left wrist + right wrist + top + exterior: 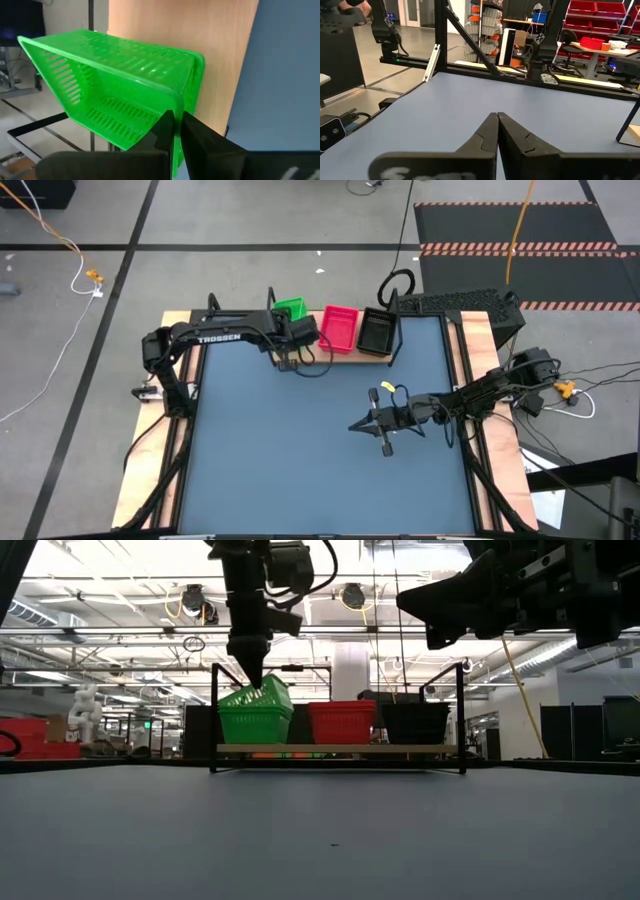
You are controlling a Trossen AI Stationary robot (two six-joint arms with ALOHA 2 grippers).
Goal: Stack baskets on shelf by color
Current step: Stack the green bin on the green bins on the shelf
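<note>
Left gripper point(252, 675) over shelf's point(340, 749) left end, jaws pinched on near rim of top green basket point(256, 710). You see that basket tilted, not seated flat in green stack; long axis runs front-to-back on board. Red stack point(342, 721) centre, black stack point(415, 722) right, both level. Right gripper point(386, 442) idle over table centre, jaws together, empty. Left arm nearer; judge: level basket, then release.

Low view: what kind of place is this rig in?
Looks like a robotics lab or industrial workshop. Behind the shelf the low view shows a high open ceiling with strip lights; the right wrist view shows red bin racks and a workbench with an office chair.
</note>
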